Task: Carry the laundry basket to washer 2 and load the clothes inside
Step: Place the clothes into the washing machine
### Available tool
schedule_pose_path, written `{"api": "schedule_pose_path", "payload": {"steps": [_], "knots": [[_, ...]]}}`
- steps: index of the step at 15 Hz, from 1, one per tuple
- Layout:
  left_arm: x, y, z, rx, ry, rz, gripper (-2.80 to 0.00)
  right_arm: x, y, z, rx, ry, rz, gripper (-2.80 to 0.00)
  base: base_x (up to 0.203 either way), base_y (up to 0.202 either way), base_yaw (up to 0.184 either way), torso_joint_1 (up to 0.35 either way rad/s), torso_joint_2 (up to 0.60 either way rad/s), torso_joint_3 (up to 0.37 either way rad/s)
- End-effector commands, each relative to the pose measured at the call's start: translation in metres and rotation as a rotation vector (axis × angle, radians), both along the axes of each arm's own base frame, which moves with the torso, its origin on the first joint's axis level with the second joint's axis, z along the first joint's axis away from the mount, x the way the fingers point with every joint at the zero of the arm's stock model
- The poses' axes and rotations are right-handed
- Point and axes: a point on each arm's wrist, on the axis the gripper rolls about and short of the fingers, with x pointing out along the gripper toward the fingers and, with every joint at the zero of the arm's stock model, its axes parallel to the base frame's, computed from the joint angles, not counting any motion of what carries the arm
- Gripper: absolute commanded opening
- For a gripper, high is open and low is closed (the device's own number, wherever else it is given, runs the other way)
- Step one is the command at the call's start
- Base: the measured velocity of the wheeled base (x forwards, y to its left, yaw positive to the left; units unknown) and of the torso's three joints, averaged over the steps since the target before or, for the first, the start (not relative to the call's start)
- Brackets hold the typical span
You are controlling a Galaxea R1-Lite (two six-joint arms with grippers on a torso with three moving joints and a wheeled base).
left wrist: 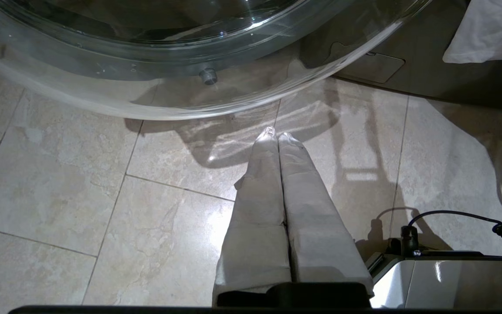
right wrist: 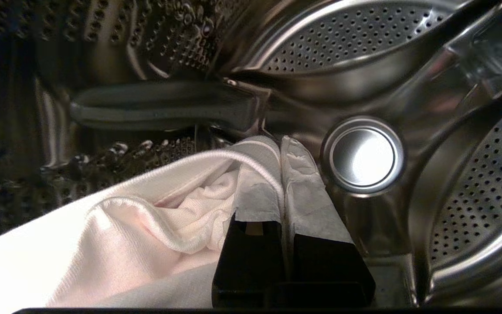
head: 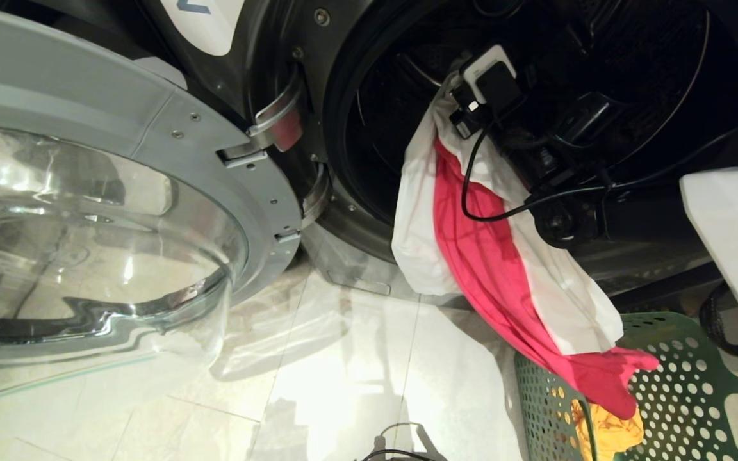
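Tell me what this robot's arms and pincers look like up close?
Each pincer, left pincer and right pincer, has two long flat fingers wrapped in whitish padding on black bases. The right arm is black, with a white-and-black box and a looping black cable.

Glossy beige tiled floor (head: 318,384) with thin grout lines, bright glare patch near the lower middle of the head view. Same floor in the left wrist view (left wrist: 103,183), marbled tiles, shadows and light streaks across them. Black cable loop (head: 394,442) plugged into the robot's body at the head view's lower edge.
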Motion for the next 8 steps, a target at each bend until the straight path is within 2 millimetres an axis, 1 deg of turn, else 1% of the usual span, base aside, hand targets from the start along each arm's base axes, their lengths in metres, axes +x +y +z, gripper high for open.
{"api": "schedule_pose_path", "payload": {"steps": [1, 4, 6, 8], "knots": [[0.0, 0.0, 0.0, 0.0, 0.0, 0.001, -2.8, 0.011, -0.001, 0.001, 0.014, -0.042, -0.012, -2.8, 0.0, 0.0, 0.0, 0.0, 0.0, 0.0], [0.0, 0.0, 0.0, 0.0, 0.0, -0.001, -2.8, 0.017, -0.012, 0.007, 0.028, -0.093, -0.038, -2.8, 0.0, 0.0, 0.0, 0.0, 0.0, 0.0], [0.0, 0.0, 0.0, 0.0, 0.0, 0.001, -2.8, 0.013, -0.018, 0.013, 0.047, -0.155, -0.048, -2.8, 0.0, 0.0, 0.0, 0.0, 0.0, 0.0], [0.0, 0.0, 0.0, 0.0, 0.001, -0.001, -2.8, 0.004, -0.022, 0.021, 0.088, -0.265, -0.048, -2.8, 0.0, 0.0, 0.0, 0.0, 0.0, 0.0]]}}
